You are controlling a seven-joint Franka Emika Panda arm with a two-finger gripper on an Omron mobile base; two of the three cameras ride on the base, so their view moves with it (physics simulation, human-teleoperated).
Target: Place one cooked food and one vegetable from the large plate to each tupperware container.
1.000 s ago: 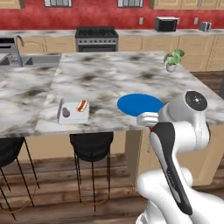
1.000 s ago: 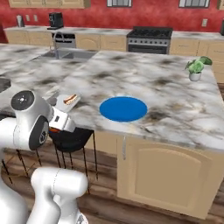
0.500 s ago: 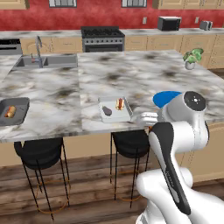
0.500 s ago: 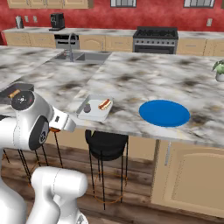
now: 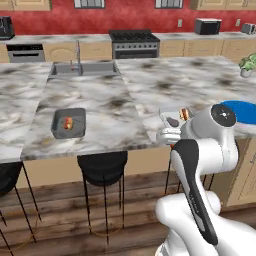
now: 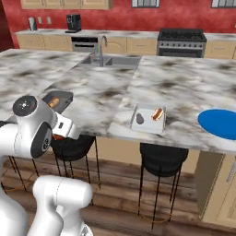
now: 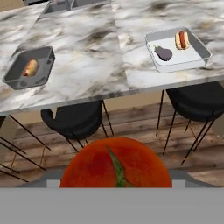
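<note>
Hand view, largest first: desk [image 7: 87, 57] carrying both trays; blue plate [image 6: 220, 123] sitting out of view at the right end, bare. Light tray [image 7: 177, 49] holding eggplant [image 7: 163, 53] and hotdog [image 7: 182, 39]. Dark tray [image 7: 29, 68] holding one sausage [image 7: 30, 68], lacking a vegetable. Tomato [image 7: 116, 164] riding between the fingers, gripped. Risk: the round tomato rolling over the shallow rim if released high or off-centre.

Sink [image 5: 84, 68], stove [image 5: 134, 44], black stools [image 5: 103, 168]
</note>
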